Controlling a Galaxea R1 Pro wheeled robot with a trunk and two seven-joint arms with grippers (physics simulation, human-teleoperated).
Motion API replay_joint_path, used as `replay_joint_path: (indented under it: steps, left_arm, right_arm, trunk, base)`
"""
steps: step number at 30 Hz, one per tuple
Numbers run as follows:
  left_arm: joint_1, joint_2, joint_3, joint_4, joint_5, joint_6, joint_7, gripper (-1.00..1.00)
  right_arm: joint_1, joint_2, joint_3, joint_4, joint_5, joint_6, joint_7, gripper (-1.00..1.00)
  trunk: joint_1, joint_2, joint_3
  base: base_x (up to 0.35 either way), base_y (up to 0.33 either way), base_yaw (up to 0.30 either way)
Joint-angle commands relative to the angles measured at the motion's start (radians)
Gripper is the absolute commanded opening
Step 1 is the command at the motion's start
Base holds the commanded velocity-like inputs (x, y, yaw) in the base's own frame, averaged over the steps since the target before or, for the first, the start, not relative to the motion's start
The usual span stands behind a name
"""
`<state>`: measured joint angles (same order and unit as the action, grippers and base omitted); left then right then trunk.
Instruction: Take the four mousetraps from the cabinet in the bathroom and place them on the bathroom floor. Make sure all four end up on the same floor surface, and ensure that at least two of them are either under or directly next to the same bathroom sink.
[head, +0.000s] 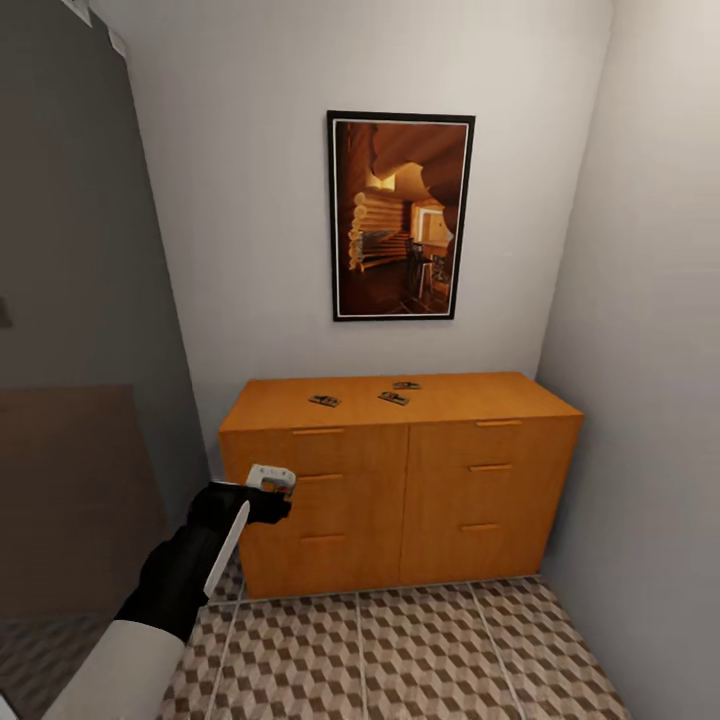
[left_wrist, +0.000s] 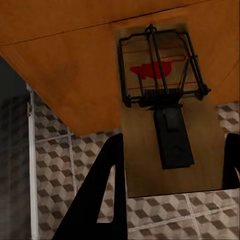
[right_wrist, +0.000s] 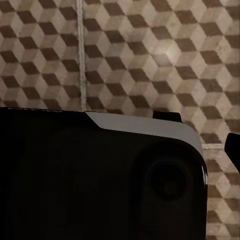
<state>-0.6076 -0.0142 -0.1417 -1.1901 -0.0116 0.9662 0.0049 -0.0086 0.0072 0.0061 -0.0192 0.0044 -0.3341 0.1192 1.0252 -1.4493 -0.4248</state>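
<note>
We hold one mousetrap (left_wrist: 170, 125) clamped flat between the left gripper (head: 268, 482) fingers, in front of the cabinet (head: 400, 480), ready for the bathroom floor (head: 420, 650). Three more mousetraps (head: 393, 398) lie on the cabinet top. Right gripper: jaw state indeterminate.

cabinet (head: 400, 480) between side walls, top open

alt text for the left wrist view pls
A wooden mousetrap with a black wire frame and red print sits between the left claw fingers, close to the camera. Behind it are the orange-brown cabinet and the cube-patterned floor tiles.
</note>
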Motion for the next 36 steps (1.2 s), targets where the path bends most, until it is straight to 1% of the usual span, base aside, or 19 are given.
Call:
replay_joint_path:
  steps: [1,2,5,6,7,8,10,11,12,14,15,16,18,20,22,27,30,32,36]
  left_arm:
    - [-0.001,-0.002,-0.001,0.030,-0.002,-0.001,-0.001,-1.00]
    - [-0.001,-0.004,-0.001,0.047,-0.002,-0.007,-0.002,-1.00]
    - [-0.001,-0.014,-0.002,0.129,-0.002,-0.056,-0.003,-1.00]
    - [-0.001,-0.016,-0.002,0.178,-0.002,-0.100,-0.003,-1.00]
    - [-0.001,-0.017,-0.002,0.204,-0.002,-0.125,-0.003,-1.00]
    - [-0.001,-0.019,-0.002,0.262,-0.002,-0.182,-0.003,-1.00]
    - [-0.001,-0.020,-0.002,0.322,-0.002,-0.243,-0.003,-1.00]
    - [-0.001,-0.020,-0.002,0.386,-0.002,-0.308,-0.002,-1.00]
    - [-0.001,-0.021,-0.002,0.419,-0.002,-0.341,-0.002,-1.00]
    - [-0.001,-0.022,-0.002,0.552,-0.002,-0.481,-0.002,-1.00]
    - [-0.001,-0.022,-0.002,0.586,-0.002,-0.518,-0.002,-1.00]
    - [-0.001,-0.022,-0.002,0.652,-0.002,-0.592,-0.001,-1.00]
    - [-0.001,-0.022,-0.002,0.717,-0.002,-0.665,-0.001,-1.00]
    - [-0.001,-0.023,-0.002,0.833,-0.002,-0.792,0.000,-1.00]
    - [-0.001,-0.023,-0.002,0.931,-0.003,-0.863,0.000,-1.00]
    - [0.000,-0.022,-0.002,1.064,-0.002,-0.917,0.000,-1.00]
    - [0.013,-0.021,-0.002,1.095,-0.002,-0.938,0.000,-1.00]
    - [0.034,-0.020,-0.001,1.106,-0.002,-0.947,0.000,-1.00]
    - [0.087,-0.017,0.000,1.112,-0.002,-0.964,0.000,-1.00]
  right_arm:
    - [-0.001,0.000,0.000,0.001,0.000,-0.003,0.002,1.00]
    - [-0.001,0.000,0.000,0.001,0.000,-0.003,0.002,1.00]
    - [-0.001,0.000,0.000,0.000,0.000,-0.003,0.002,1.00]
    - [-0.001,0.000,0.000,0.000,0.001,-0.004,0.002,1.00]
    - [-0.001,0.000,0.000,0.000,0.000,-0.004,0.002,1.00]
    - [-0.001,0.000,0.000,0.000,0.001,-0.005,0.002,1.00]
    - [-0.001,0.000,0.000,-0.001,0.001,-0.005,0.002,1.00]
    - [-0.001,0.000,0.000,-0.001,0.001,-0.006,0.002,1.00]
    - [-0.001,-0.001,0.000,-0.001,0.001,-0.006,0.002,1.00]
    - [-0.001,-0.001,0.000,-0.002,0.002,-0.009,0.002,1.00]
    - [-0.001,-0.001,0.000,-0.002,0.002,-0.009,0.002,1.00]
    - [-0.001,-0.001,0.000,-0.003,0.002,-0.010,0.002,1.00]
    - [-0.001,-0.002,-0.001,-0.003,0.003,-0.012,0.002,1.00]
    - [-0.001,-0.003,0.000,-0.006,0.003,-0.013,0.002,1.00]
    - [-0.001,-0.005,-0.001,-0.014,0.003,-0.014,0.002,1.00]
    - [-0.001,-0.009,-0.004,-0.044,0.004,-0.019,0.002,1.00]
    - [-0.001,-0.012,-0.003,-0.087,0.005,-0.031,0.001,1.00]
    - [-0.001,-0.019,-0.004,-0.123,0.005,-0.037,0.000,1.00]
    - [-0.001,-0.042,-0.006,-0.198,0.005,-0.040,-0.007,1.00]
  trunk:
    - [0.000,-0.001,-0.001]
    - [0.000,-0.001,-0.001]
    - [0.000,-0.001,-0.001]
    - [0.000,-0.001,-0.001]
    - [0.000,-0.001,-0.001]
    - [0.000,-0.001,-0.001]
    - [0.000,-0.001,-0.001]
    - [0.000,-0.001,-0.001]
    - [0.000,-0.001,-0.001]
    - [0.000,-0.001,-0.001]
    - [0.000,-0.001,-0.001]
    - [0.000,-0.001,-0.001]
    - [0.000,-0.001,-0.001]
    - [0.000,-0.001,-0.001]
    - [0.000,-0.001,-0.001]
    - [0.000,-0.001,-0.001]
    - [0.000,-0.001,-0.001]
    - [0.000,-0.001,-0.001]
    - [0.000,-0.001,-0.001]
  base:
    - [-0.036,-0.018,0.000]
    - [-0.029,-0.014,0.000]
    - [-0.015,-0.007,0.000]
    - [-0.008,-0.004,0.000]
    - [-0.006,-0.003,0.000]
    - [-0.004,-0.002,0.000]
    - [-0.003,-0.001,0.000]
    - [-0.002,-0.001,0.000]
    - [-0.001,-0.001,0.000]
    - [0.000,0.000,0.000]
    - [0.000,0.000,0.000]
    - [0.000,0.000,0.000]
    - [0.000,0.000,0.000]
    - [0.000,0.000,0.000]
    - [0.000,0.000,0.000]
    - [0.000,0.000,0.000]
    - [0.000,0.000,0.000]
    - [0.000,0.000,0.000]
    - [0.000,0.000,0.000]
